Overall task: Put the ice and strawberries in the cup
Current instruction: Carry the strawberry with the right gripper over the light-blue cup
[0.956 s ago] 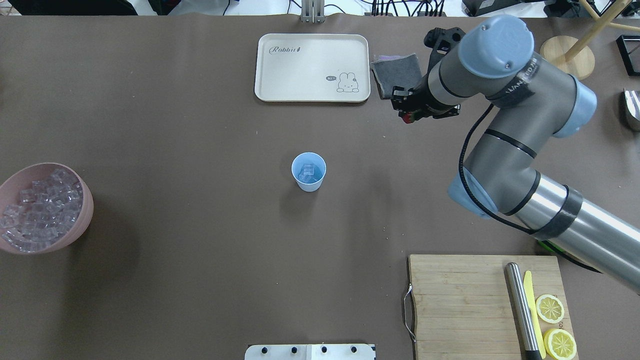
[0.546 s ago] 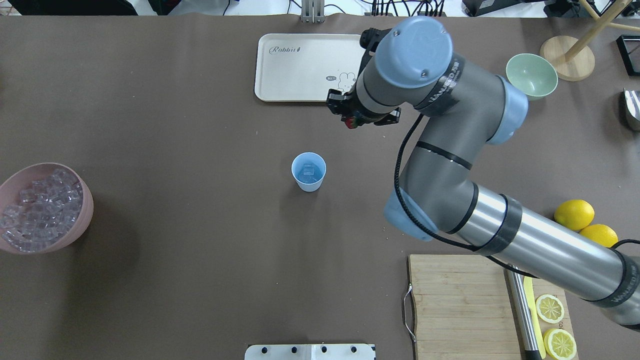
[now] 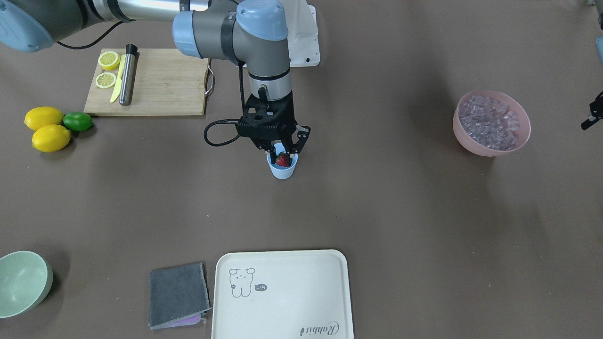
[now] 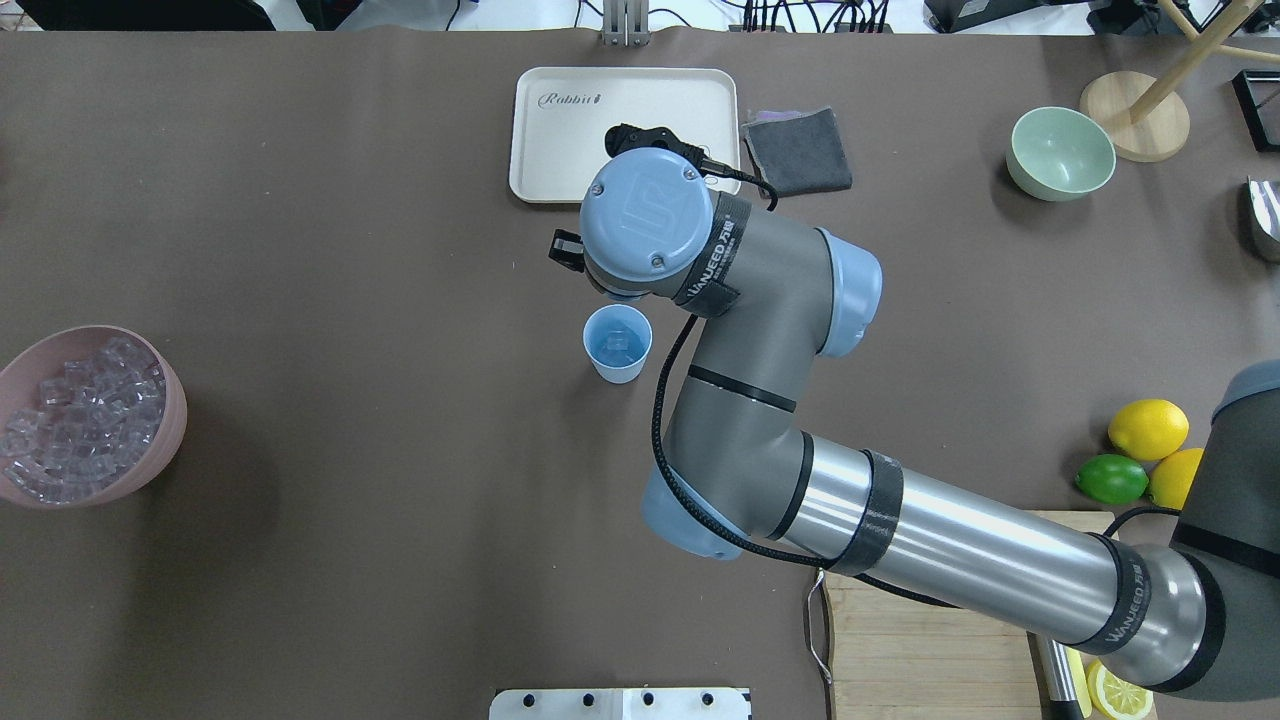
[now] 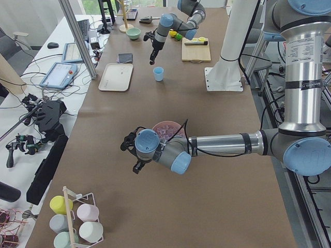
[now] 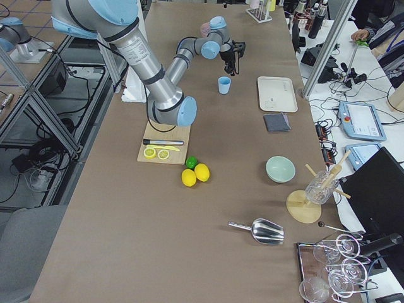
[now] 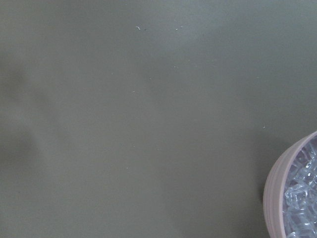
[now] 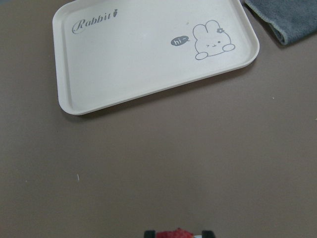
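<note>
My right gripper (image 3: 281, 155) hangs fingers-down close above the cup (image 3: 282, 172), which stands alone near the middle of the table (image 3: 400, 212), well apart from every edge. The fingers are closed on the strawberry (image 3: 283, 161), pinching it from two sides so the red fruit hangs at their tips. In the front-facing view the fruit overlaps the cup's mouth. The side views show the fingertips above the rim and perhaps a little toward the operators' edge, so I judge the fruit is not inside and the grip is there to carry it until it is squarely over the opening. The right wrist camera shows only the top of the strawberry at its lower border, with bare table beyond it and the cream tray (image 8: 148, 59) at the operators' edge. The cup is out of that view, so I cannot confirm the alignment from there. In the overhead view the arm covers the gripper, but the cup's bright blue inside is visible with a few ice cubes (image 4: 618, 343) at the bottom, so the ice part looks done. The rest of the ice fills the pink bowl (image 3: 476, 147) on the robot's left. My left gripper (image 3: 594, 114) is parked beside that bowl, clear of the centre, and I cannot tell how its fingers are set.
</note>
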`<act>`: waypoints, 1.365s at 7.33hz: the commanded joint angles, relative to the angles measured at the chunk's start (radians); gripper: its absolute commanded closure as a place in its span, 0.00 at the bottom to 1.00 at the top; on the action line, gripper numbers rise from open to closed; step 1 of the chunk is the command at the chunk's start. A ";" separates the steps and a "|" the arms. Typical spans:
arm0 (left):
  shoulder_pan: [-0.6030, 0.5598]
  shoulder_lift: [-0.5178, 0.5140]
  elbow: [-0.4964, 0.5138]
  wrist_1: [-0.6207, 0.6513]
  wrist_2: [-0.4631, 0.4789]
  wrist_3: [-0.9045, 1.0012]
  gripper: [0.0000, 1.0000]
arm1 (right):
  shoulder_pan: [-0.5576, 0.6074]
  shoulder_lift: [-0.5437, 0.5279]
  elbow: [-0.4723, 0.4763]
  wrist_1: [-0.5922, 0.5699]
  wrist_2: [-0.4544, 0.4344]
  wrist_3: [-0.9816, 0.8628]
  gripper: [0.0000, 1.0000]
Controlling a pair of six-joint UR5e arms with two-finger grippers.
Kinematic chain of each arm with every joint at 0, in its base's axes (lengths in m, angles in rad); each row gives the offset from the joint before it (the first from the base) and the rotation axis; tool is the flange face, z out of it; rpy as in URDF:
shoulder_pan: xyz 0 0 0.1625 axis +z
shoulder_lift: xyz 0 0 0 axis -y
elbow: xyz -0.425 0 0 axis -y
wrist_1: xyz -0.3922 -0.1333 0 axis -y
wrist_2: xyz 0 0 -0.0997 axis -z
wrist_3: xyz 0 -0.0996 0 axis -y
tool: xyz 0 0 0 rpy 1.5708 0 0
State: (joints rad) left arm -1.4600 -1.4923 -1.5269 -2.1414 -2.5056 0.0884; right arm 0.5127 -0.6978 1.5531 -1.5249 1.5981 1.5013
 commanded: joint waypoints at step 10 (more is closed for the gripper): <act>0.007 -0.041 0.001 0.014 0.013 -0.127 0.02 | 0.048 -0.137 0.144 -0.119 0.074 -0.042 0.00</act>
State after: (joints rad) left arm -1.4537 -1.5097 -1.5283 -2.1361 -2.4971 0.0550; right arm 0.5268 -0.7616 1.6239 -1.6005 1.6402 1.4870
